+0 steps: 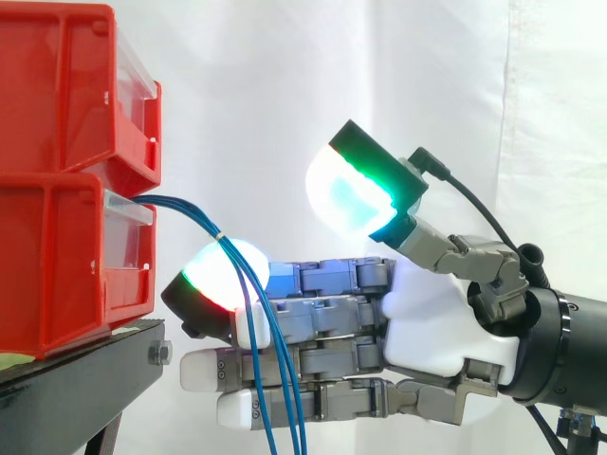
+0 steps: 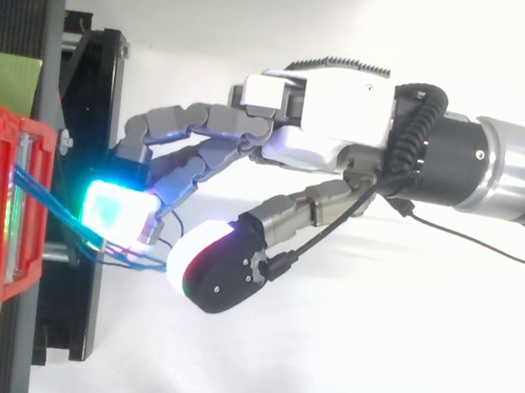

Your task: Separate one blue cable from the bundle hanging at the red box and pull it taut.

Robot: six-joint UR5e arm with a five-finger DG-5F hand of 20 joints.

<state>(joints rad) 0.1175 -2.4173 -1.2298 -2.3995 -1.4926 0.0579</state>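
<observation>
My hand (image 1: 432, 332) is spread, thumb lifted, fingers straight at the blue cable bundle (image 1: 219, 236) hanging just beside the red box (image 1: 57, 270). Closing now could catch several tied strands, not one.

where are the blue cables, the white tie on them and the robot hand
blue cables (image 1: 190, 212), side view, on the arc before the bend
white tie (image 1: 220, 234), side view, its middle where it wraps the cables
hand (image 1: 432, 322), side view, on the white palm
</observation>
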